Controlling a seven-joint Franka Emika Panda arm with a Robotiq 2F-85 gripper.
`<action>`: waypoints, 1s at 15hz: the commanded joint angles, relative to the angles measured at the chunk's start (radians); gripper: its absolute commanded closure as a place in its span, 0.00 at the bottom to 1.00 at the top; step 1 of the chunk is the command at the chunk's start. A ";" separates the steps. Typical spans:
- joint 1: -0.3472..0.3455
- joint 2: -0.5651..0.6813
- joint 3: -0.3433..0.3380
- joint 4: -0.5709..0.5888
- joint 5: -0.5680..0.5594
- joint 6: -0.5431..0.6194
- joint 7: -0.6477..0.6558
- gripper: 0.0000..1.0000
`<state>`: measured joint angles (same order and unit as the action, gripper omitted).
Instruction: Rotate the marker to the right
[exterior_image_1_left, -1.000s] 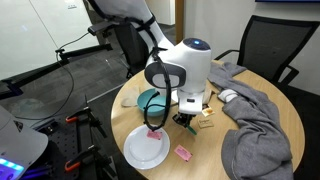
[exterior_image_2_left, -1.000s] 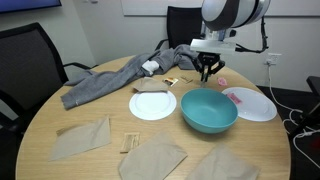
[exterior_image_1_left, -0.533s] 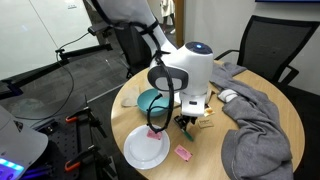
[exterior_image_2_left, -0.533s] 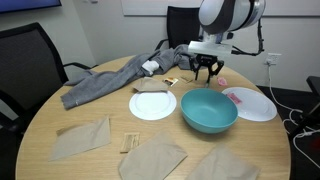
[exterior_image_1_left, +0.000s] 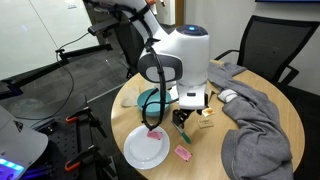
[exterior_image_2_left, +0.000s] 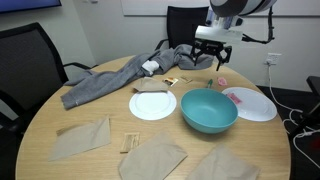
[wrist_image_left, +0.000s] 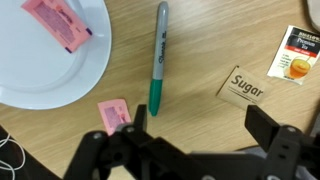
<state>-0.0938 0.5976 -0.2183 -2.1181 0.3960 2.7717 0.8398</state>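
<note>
- We see the Robotiq gripper (wrist_image_left: 198, 125) hanging above a round wooden table (wrist_image_left: 200, 40). Its dark fingers (wrist_image_left: 268, 130) are spread wide, with nothing between them.
- The green marker (wrist_image_left: 158, 60) lies flat on the bare wood, untouched, and runs nearly straight up the wrist view. Its green end points toward the gripper and its grey end points away.
- We find the marker between a white plate (wrist_image_left: 40, 75) and a brown paper packet printed "Sugar" (wrist_image_left: 246, 87), apart from both.
- A pink sweetener packet rests on the plate. Another pink packet (wrist_image_left: 114, 115) lies on the wood just beside the marker's green end.
- In an exterior view, a teal bowl (exterior_image_2_left: 209, 112) and a crumpled grey cloth (exterior_image_2_left: 105, 82) share the tabletop.
</note>
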 joint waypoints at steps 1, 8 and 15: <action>0.000 -0.172 -0.014 -0.151 -0.037 -0.001 -0.059 0.00; 0.011 -0.453 -0.062 -0.377 -0.150 0.055 -0.099 0.00; -0.038 -0.694 -0.027 -0.514 -0.253 0.070 -0.169 0.00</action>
<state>-0.0992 0.0229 -0.2713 -2.5519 0.1563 2.8223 0.7357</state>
